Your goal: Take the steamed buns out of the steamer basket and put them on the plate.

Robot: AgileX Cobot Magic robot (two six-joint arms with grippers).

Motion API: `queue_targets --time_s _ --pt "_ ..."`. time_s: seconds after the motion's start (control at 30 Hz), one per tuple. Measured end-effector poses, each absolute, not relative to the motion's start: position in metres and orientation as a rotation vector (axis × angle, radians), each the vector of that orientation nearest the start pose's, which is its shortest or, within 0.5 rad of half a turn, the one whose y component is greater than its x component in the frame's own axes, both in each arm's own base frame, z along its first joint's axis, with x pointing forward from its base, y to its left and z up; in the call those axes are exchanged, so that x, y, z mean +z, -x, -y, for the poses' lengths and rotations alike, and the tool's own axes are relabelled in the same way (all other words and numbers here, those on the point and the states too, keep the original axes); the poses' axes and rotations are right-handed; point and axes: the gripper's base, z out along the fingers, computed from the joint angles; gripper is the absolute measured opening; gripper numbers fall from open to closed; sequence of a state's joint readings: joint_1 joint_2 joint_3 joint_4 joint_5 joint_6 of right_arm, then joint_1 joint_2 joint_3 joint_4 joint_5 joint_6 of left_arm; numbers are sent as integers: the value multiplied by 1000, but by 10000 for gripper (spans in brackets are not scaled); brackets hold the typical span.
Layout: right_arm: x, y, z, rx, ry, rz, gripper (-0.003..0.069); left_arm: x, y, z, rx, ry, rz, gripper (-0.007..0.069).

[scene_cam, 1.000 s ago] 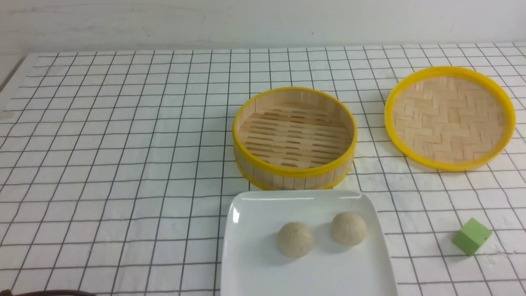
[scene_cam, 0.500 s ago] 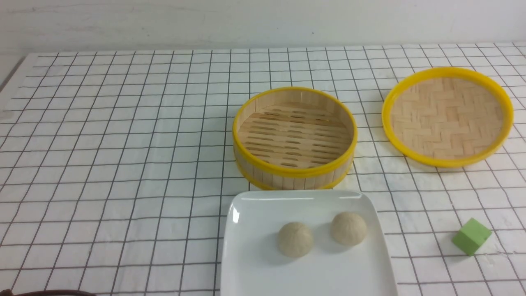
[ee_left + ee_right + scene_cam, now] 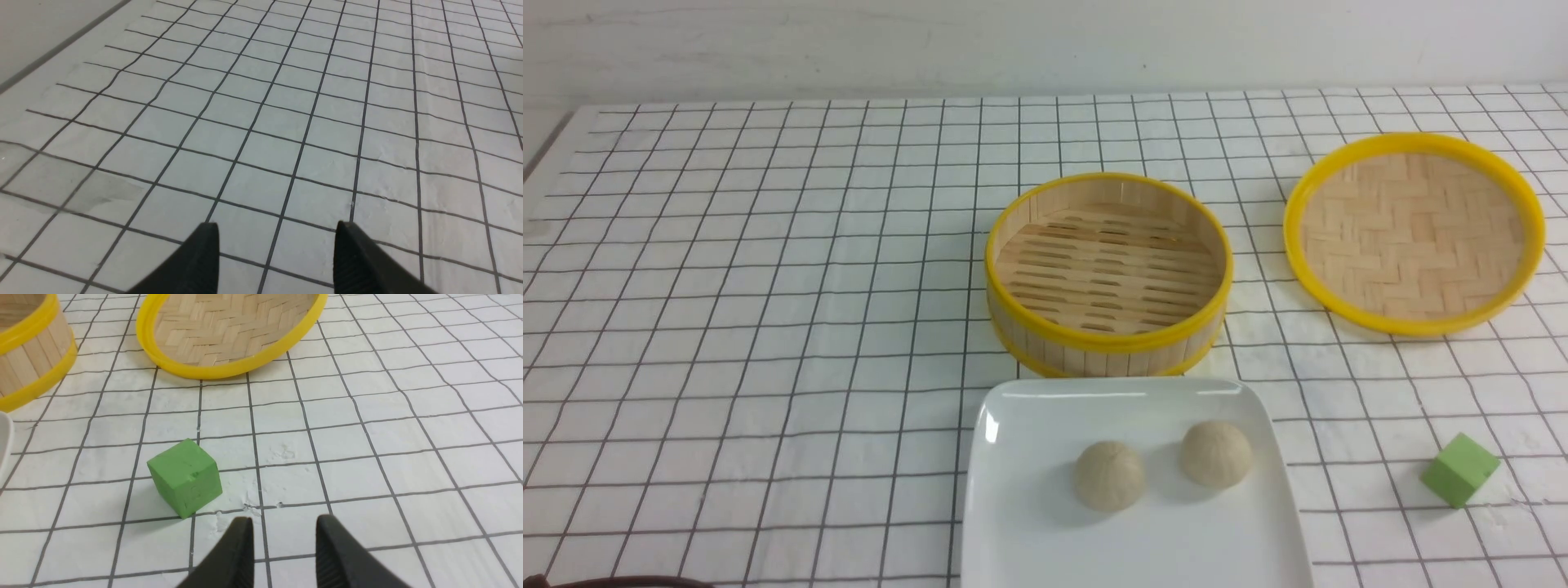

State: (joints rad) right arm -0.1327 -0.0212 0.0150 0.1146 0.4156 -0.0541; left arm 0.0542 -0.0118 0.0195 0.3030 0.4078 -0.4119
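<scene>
Cream-beige steamed buns [image 3: 1162, 465] sit on the plate [image 3: 1029, 531] near the desk's front edge, steamer basket [image 3: 1107, 343] empty, left gripper [image 3: 277, 237] and right gripper [image 3: 282, 531] both open, empty, well aside.

This looks like a staged robot test bench, not a lived-in kitchen: the tabletop [image 3: 768, 286] is covered edge to edge by a white cloth printed with a black square grid and backed by a bare pale wall [image 3: 1045, 41]. The few things on it are laid out sparsely like props: a bamboo steamer basket [image 3: 1108, 347], its woven lid [image 3: 1413, 237] laid open beside it, a white plate [image 3: 1045, 506] with two steamed buns [image 3: 1109, 475], and a green cube [image 3: 1460, 469] that has nothing to do with food. Black tapered jaws reach in at the edge of both wrist views, low over the cloth.
</scene>
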Motion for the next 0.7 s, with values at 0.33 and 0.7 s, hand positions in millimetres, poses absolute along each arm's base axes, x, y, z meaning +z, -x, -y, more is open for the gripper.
queue_targets --time_s 0.33,0.7 --pt "172 -51 3 -12 -142 -1885 240 172 -51 -14 58 256 -1863 397" --pt "172 -51 3 -12 -142 -1885 240 173 -51 -14 78 243 -1863 397"
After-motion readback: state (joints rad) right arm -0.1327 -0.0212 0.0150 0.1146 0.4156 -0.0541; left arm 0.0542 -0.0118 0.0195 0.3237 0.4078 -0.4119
